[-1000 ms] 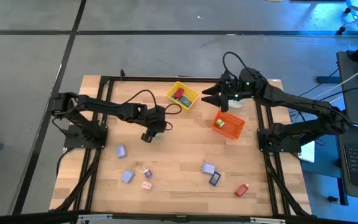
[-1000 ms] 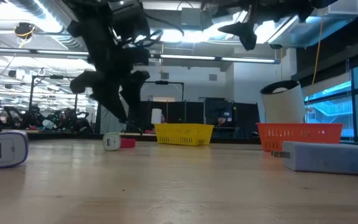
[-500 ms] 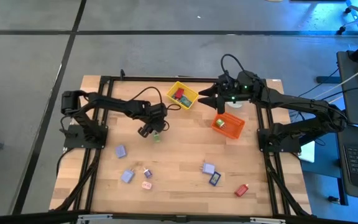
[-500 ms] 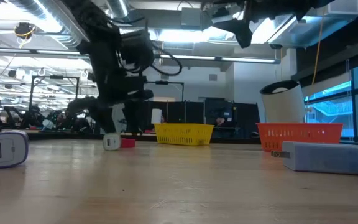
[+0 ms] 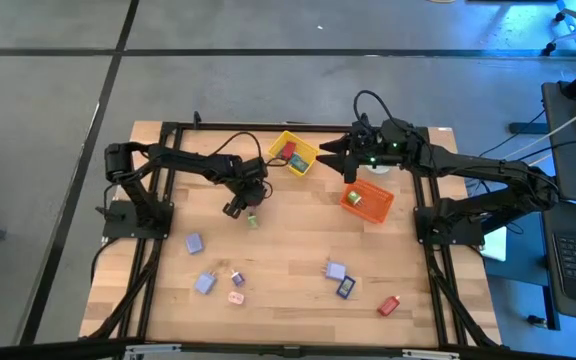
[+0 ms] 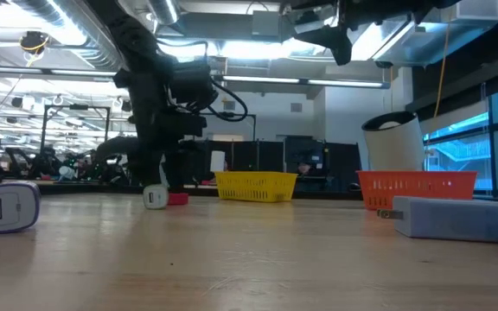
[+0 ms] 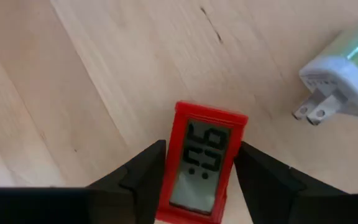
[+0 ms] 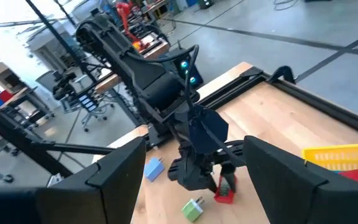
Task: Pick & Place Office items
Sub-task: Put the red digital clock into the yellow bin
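Note:
A small red clock with a grey display lies on the wood under my left gripper, whose fingers stand against its two long sides. In the high view my left gripper hides it. The low view shows the clock on the table. A white and green plug charger lies just beside it, prongs out. My right gripper hangs open and empty in the air between the yellow bin and the orange bin. My left gripper pinches the red clock between its two fingers, one on each long side. The fingers come from above, slanting down, and lie along the clock's length. The clock's back lies flat on the table.
Loose pieces lie on the near half: lavender ones, a pink one, a dark blue one, a red one. The yellow bin holds a red piece and a teal one, the orange bin a green one. A white roll stands behind the orange bin.
My left gripper has moved a short way toward the table's far edge, away from the charger, and has come down over the red clock. The clock and the charger have stayed where they lay.

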`<action>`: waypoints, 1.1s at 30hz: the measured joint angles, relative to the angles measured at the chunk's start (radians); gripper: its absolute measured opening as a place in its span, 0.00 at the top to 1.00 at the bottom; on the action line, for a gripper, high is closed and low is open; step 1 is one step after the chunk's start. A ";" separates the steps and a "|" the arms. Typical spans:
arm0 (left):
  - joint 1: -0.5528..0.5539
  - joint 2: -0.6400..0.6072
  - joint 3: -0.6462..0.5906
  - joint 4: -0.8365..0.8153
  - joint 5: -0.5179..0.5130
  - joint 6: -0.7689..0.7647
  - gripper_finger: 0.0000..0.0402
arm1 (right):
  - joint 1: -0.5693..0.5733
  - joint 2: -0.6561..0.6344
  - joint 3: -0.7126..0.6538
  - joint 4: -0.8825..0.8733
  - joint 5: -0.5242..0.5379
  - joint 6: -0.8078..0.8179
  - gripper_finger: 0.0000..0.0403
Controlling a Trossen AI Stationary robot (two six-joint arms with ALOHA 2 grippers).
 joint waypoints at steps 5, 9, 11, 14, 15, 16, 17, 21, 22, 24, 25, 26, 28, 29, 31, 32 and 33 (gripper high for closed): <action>0.011 0.001 0.000 0.009 0.019 -0.023 0.63 | 0.022 0.000 0.000 0.000 0.059 -0.002 0.33; 0.014 -0.020 -0.004 0.035 0.021 -0.106 0.63 | 0.030 0.000 0.000 0.000 0.063 -0.005 0.33; 0.014 -0.050 -0.005 0.074 0.020 -0.170 0.63 | 0.030 0.000 0.000 0.000 0.063 -0.008 0.33; 0.013 -0.103 -0.004 0.164 -0.004 -0.298 0.61 | 0.030 0.000 0.000 0.000 0.063 -0.009 0.33; 0.013 -0.121 -0.004 0.205 -0.010 -0.346 0.61 | 0.030 0.000 0.000 0.000 0.063 -0.009 0.33; 0.014 -0.142 -0.004 0.256 -0.012 -0.395 0.61 | 0.030 0.000 0.000 0.000 0.062 -0.009 0.33; 0.014 -0.164 -0.004 0.309 -0.013 -0.445 0.61 | 0.030 0.000 0.000 0.000 0.054 -0.009 0.33; 0.014 -0.234 -0.003 0.580 -0.013 -0.644 0.62 | 0.030 0.000 0.000 -0.007 -0.005 -0.009 0.33; 0.013 -0.249 -0.003 0.658 -0.013 -0.691 0.62 | 0.030 0.000 0.000 -0.009 -0.023 -0.009 0.33; 0.013 -0.271 -0.001 0.819 -0.013 -0.778 0.62 | 0.030 0.000 0.000 -0.012 -0.061 -0.009 0.33; 0.013 -0.280 -0.001 0.895 -0.013 -0.817 0.62 | 0.030 0.000 0.000 -0.011 -0.077 -0.009 0.33; 0.013 -0.286 -0.001 0.964 -0.015 -0.853 0.61 | 0.030 0.000 0.000 -0.011 -0.086 -0.009 0.33; 0.008 -0.291 -0.001 1.101 -0.033 -0.901 0.61 | 0.030 0.000 0.000 -0.012 -0.102 -0.019 0.33; 0.002 -0.293 -0.001 1.157 -0.050 -0.913 0.61 | 0.030 0.000 0.000 -0.012 -0.104 -0.029 0.33; -0.014 -0.293 -0.001 1.248 -0.091 -0.914 0.61 | 0.030 0.000 0.000 -0.016 -0.104 -0.046 0.33; -0.023 -0.293 -0.001 1.281 -0.111 -0.910 0.62 | 0.030 0.000 0.000 -0.019 -0.104 -0.054 0.33; -0.034 -0.293 -0.001 1.309 -0.134 -0.910 0.62 | 0.030 0.000 0.000 -0.022 -0.104 -0.057 0.33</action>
